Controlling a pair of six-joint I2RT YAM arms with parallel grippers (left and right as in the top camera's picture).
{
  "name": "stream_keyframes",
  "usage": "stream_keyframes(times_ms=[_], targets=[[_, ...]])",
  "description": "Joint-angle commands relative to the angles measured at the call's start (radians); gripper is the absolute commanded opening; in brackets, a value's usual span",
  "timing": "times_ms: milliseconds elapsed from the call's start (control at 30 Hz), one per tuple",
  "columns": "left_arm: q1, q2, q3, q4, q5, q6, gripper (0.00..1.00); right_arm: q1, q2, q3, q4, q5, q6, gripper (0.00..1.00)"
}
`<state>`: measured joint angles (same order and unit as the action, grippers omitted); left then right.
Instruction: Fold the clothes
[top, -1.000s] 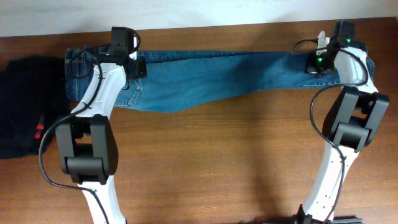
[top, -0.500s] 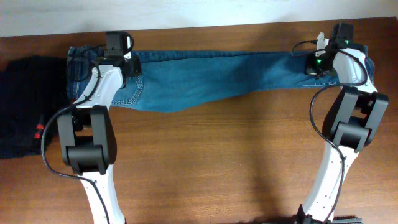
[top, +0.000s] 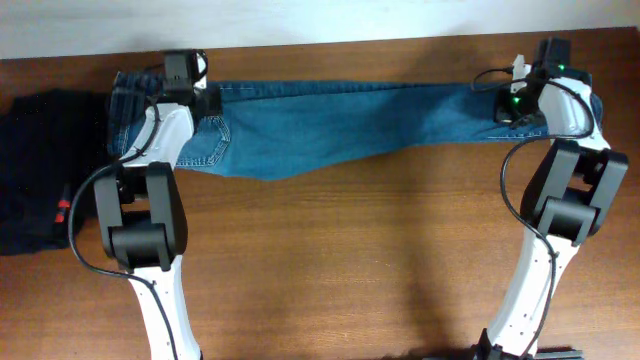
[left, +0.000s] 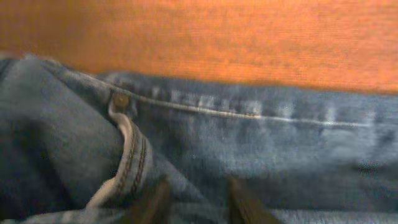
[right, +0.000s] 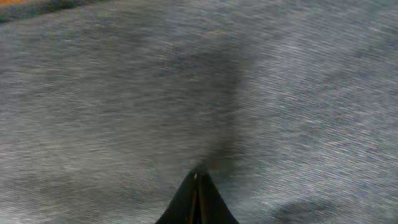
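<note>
While my right claw (right: 196, 178) is pinched shut on the jeans (top: 330, 125) at the leg end, my left claw (left: 197, 185) stands parted at their waist.

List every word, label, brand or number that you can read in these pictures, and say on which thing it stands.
No text can be read anywhere.
On the black garment, the red tag: too small to read.
On the jeans, the metal rivet: blurred, nothing legible.

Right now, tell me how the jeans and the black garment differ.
The jeans are blue denim, stretched long along the far side; the black garment is dark, bunched compactly at the left edge, and bears a red tag. Both lie on the wooden table.
</note>
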<state>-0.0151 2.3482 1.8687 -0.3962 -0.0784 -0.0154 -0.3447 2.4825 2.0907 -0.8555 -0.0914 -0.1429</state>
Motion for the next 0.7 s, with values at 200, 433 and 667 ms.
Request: stream_keyframes(times_ms=[200,433,667], targets=[[0.010,-0.003,0.401,-0.488,-0.007,-0.082,0.52,-0.149,0.014,-0.023,-0.006,0.098,-0.045,0.08],[0.002,-0.003,0.475,-0.825,0.011,-0.210,0.52,-0.185,0.006,-0.003,-0.033,0.029,-0.051,0.08],[0.001,-0.002,0.474,-0.874,0.049,-0.238,0.00,-0.137,-0.027,0.147,-0.139,-0.005,-0.032,0.15]])
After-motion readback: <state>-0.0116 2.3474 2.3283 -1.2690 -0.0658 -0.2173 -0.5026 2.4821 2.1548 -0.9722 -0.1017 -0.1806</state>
